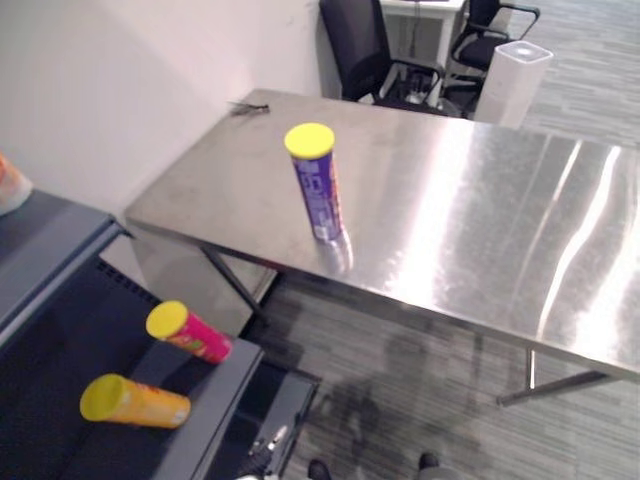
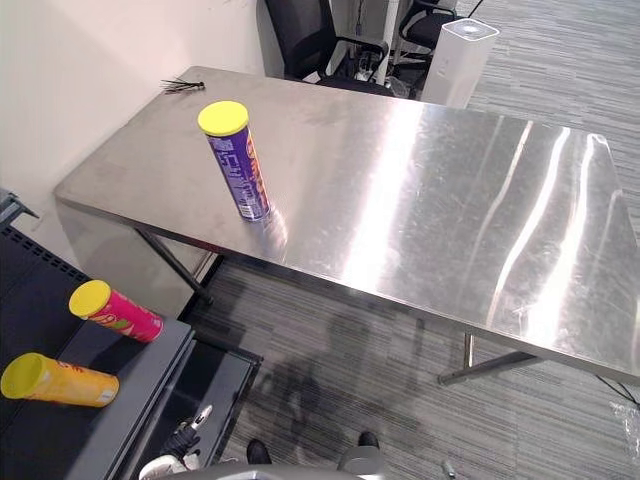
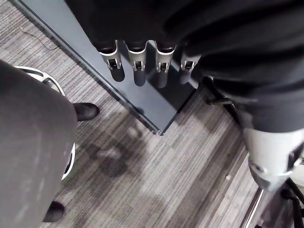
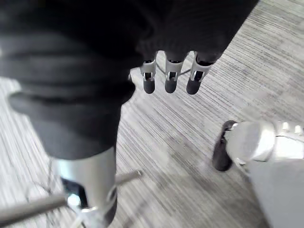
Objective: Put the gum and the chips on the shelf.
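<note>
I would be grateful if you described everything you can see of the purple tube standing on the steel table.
The purple tube is a tall, slim cylinder with a glossy printed side and a flat yellow lid closed on top. It stands upright on the steel table, toward the table's left part and not far from its near edge. The metal shows a faint reflection at its base. Only the table touches it.

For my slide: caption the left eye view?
Upright purple can on steel table; pink can, orange can standing on shelf.
</note>
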`<state>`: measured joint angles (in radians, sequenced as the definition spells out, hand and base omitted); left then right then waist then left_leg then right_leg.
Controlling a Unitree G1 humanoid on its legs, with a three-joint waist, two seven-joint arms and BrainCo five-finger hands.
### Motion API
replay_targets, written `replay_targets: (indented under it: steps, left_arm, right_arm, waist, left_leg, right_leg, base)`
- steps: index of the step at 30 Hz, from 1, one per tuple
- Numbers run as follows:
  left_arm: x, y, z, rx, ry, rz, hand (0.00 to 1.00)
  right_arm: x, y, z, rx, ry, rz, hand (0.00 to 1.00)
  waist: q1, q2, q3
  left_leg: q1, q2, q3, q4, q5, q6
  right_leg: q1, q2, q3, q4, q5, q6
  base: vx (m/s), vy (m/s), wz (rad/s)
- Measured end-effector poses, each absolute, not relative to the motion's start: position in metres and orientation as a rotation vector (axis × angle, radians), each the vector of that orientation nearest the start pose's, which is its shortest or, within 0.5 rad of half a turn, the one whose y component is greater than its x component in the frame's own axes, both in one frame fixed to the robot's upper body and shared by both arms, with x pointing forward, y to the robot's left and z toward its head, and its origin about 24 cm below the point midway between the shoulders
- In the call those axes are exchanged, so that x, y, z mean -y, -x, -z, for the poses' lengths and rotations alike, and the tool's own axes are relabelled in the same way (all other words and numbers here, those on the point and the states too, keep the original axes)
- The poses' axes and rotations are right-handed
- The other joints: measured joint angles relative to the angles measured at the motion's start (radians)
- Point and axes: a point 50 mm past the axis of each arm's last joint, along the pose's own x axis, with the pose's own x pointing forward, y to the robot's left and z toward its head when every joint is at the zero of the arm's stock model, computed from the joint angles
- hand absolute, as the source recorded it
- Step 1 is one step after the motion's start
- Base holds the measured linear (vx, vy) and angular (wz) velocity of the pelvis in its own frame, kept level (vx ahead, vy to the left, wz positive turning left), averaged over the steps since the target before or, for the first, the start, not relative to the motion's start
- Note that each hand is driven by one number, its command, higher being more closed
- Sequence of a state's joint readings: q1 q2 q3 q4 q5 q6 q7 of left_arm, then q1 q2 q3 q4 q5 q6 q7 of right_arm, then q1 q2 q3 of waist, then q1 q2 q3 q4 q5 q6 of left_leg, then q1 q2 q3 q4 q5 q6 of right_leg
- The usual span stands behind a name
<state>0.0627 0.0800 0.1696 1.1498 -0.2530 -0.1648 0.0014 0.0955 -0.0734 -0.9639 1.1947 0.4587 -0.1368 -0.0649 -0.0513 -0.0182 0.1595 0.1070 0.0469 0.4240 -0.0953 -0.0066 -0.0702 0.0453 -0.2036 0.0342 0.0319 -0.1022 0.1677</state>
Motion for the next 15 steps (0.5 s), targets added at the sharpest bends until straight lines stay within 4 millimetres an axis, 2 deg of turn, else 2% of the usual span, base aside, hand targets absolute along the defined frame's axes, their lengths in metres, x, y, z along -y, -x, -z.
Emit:
replay_targets:
  steps: [3, 4, 6, 9, 11, 13, 14, 15]
  left_arm:
    - [-0.210, -0.092, 0.160, -0.986, 0.236, -0.417, 0.00]
    - [-0.212, -0.092, 0.159, -0.979, 0.245, -0.431, 0.00]
    - [-0.214, -0.091, 0.159, -0.981, 0.231, -0.426, 0.00]
    - [-0.214, -0.089, 0.160, -0.990, 0.222, -0.419, 0.00]
    - [-0.214, -0.087, 0.160, -0.996, 0.221, -0.422, 0.00]
    - [-0.213, -0.080, 0.162, -1.016, 0.218, -0.422, 0.00]
    - [-0.213, -0.079, 0.162, -1.019, 0.218, -0.422, 0.00]
    - [-0.213, -0.078, 0.162, -1.023, 0.217, -0.423, 0.00]
  right_arm:
    - [0.305, 0.006, 0.147, -0.611, -0.920, 1.628, 0.00]
    - [0.325, 0.011, 0.138, -0.500, -0.958, 1.731, 0.00]
    - [0.359, 0.011, 0.119, -0.285, -1.033, 1.856, 0.00]
    - [0.393, 0.007, 0.095, -0.088, -1.078, 1.932, 0.00]
    - [0.412, -0.003, 0.078, -0.003, -1.049, 1.926, 0.00]
    - [0.440, -0.034, 0.043, 0.085, -0.910, 1.847, 0.00]
    - [0.447, -0.040, 0.031, 0.115, -0.857, 1.828, 0.00]
    - [0.458, -0.055, 0.006, 0.196, -0.761, 1.776, 0.00]
  waist:
    - [-0.003, -0.005, -0.003]
    - [-0.006, -0.004, -0.006]
    - [-0.027, -0.006, -0.011]
    - [-0.034, -0.012, -0.034]
    - [-0.043, -0.017, -0.046]
    - [-0.058, -0.019, -0.060]
    - [-0.058, -0.016, -0.065]
    - [-0.058, -0.010, -0.070]
  left_leg:
    - [-0.005, -0.001, -0.001, 0.000, -0.001, -0.001]
    - [-0.011, 0.000, -0.001, -0.001, -0.001, 0.000]
    - [-0.021, 0.002, -0.002, -0.002, 0.001, 0.002]
    - [-0.029, 0.001, -0.002, -0.005, 0.002, 0.003]
    - [-0.031, 0.002, -0.002, -0.006, 0.002, 0.004]
    - [-0.034, 0.002, 0.000, -0.006, 0.003, 0.004]
    - [-0.035, 0.002, 0.001, -0.006, 0.003, 0.004]
    - [-0.035, 0.002, 0.001, -0.006, 0.002, 0.004]
  right_leg:
    - [-0.003, 0.001, 0.001, 0.003, 0.003, -0.001]
    - [-0.006, 0.003, 0.001, 0.003, 0.010, -0.004]
    - [-0.016, 0.005, -0.001, 0.005, 0.019, -0.006]
    - [-0.025, 0.004, -0.002, 0.007, 0.019, -0.005]
    - [-0.026, 0.005, -0.002, 0.007, 0.019, -0.006]
    - [-0.033, 0.005, 0.001, 0.010, 0.020, -0.006]
    - [-0.036, 0.005, 0.003, 0.012, 0.020, -0.006]
    - [-0.040, 0.006, 0.004, 0.018, 0.019, -0.006]
  base:
    - [0.00, 0.000, 0.00]
    - [0.00, 0.000, 0.00]
    - [-0.02, -0.012, -0.01]
    - [-0.02, -0.013, -0.01]
    - [-0.02, -0.034, 0.02]
    - [-0.03, -0.027, -0.03]
    - [-0.04, -0.026, -0.05]
    - [-0.03, -0.022, -0.03]
